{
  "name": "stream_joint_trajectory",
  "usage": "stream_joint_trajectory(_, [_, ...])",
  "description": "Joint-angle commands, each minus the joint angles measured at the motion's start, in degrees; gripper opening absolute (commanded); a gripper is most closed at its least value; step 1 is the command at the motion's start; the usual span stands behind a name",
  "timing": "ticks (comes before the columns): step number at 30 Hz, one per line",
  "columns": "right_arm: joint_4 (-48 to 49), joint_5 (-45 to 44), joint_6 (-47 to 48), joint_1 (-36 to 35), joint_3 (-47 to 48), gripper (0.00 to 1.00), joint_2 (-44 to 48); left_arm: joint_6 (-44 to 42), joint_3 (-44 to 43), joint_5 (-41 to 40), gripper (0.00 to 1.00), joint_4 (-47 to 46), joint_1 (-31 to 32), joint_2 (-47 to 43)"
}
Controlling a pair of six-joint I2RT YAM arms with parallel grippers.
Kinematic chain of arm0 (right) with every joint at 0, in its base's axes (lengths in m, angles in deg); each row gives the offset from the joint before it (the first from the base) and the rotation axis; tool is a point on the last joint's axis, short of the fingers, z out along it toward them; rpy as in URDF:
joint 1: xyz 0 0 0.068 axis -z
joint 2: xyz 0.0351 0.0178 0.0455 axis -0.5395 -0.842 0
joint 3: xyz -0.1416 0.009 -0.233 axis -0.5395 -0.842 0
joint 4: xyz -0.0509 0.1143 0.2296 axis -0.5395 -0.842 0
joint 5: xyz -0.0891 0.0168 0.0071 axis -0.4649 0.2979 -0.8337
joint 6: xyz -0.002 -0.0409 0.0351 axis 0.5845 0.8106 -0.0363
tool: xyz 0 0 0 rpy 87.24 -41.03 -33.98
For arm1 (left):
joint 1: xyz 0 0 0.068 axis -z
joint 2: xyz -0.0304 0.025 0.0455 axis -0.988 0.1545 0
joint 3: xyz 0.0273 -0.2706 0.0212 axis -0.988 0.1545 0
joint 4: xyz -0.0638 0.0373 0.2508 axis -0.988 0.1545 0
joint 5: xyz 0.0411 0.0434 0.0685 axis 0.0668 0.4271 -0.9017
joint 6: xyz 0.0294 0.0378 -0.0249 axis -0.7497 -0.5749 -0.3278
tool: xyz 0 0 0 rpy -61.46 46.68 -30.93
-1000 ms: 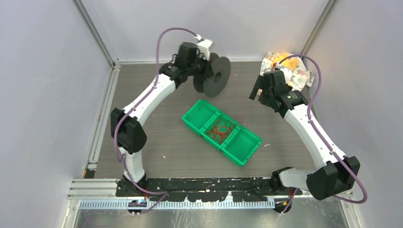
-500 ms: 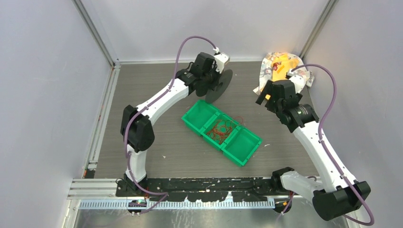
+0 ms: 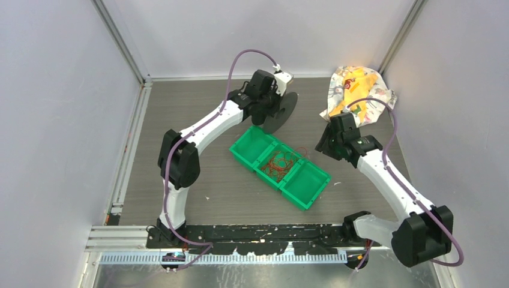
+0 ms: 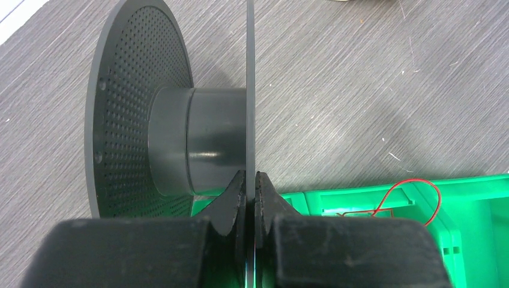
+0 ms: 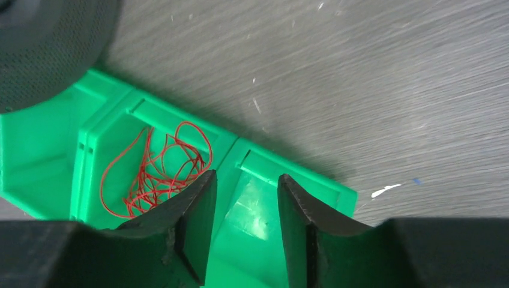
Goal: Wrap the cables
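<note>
My left gripper (image 4: 246, 180) was closed tight on the thin edge of one disc of the black spool (image 4: 144, 120), the disc pinched between both pads. The spool stood on edge on the table (image 3: 180, 120) just behind the far end of the green tray (image 3: 312, 198). My right gripper (image 5: 243, 186) hung above the table beside that tray with its fingers a modest way apart and nothing between them.

The cables (image 5: 159, 171) lay in the middle compartment as a loose red nest of loops and curls. One loop rose against the compartment wall on the side away from the spool.

I judged those wires to be nearly weightless, springy and limp all at once. They would be easy to lift, but likely to drag the whole tangle along and to slide out from between flat pads. I thought the sound place to take hold was a single strand where a loop stood clear of the heap, near the compartment's edge, and I would have closed fully on it. I could not make out a free end. The spool looked stiff and light, yet gripped by so thin a rim it might have swung if the wire pulled on it.
</note>
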State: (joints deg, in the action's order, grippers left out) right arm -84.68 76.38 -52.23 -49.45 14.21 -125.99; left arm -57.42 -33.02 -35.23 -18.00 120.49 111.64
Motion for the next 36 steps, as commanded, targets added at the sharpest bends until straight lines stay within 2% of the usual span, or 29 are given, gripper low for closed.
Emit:
stream_joint_trajectory(1, [7.2, 8.9, -4.3, -0.1, -2.2, 0.47, -2.5, 0.1, -2.5, 2.7, 0.0, -2.6, 0.2, -1.1])
stream_joint_trajectory(4, [9.1, 11.6, -4.5, -0.1, -2.6, 0.56, -4.7, 1.7, -2.3, 3.0, 0.0, -2.2, 0.2, -1.2])
stream_joint_trajectory(7, [10.9, 12.1, -4.8, -0.1, -2.8, 0.6, -6.6, 2.8, -2.3, 2.7, 0.0, -2.0, 0.2, -1.1])
stream_joint_trajectory(15, [14.3, 13.9, -6.8, -0.2, -3.1, 0.56, -12.0, 3.4, -2.4, -1.2, 0.01, -0.3, 0.2, -1.4])
stream_joint_trajectory(21, [16.3, 15.2, -7.4, -0.2, -4.2, 0.46, -14.4, 4.2, -2.7, -1.9, 0.08, 1.2, 0.2, -2.1])
stream_joint_trajectory(29, [16.2, 15.1, -6.1, -0.2, -4.6, 0.46, -16.2, 6.0, -3.3, -1.4, 0.14, 1.9, 0.2, -2.5])
stream_joint_trajectory(31, [16.2, 15.1, -6.1, -0.2, -4.8, 0.41, -16.3, 6.0, -3.6, -0.6, 0.17, 2.2, 0.2, -2.4])
stream_joint_trajectory(33, [15.6, 15.0, -5.9, -0.2, -4.5, 0.3, -15.9, 5.8, -4.3, 0.0, 0.19, 3.1, 0.2, -2.3])
stream_joint_trajectory(36, [14.3, 13.9, -5.1, -0.2, -3.8, 0.07, -14.6, 5.4, -5.0, -0.1, 0.25, 4.0, 0.2, -2.3])
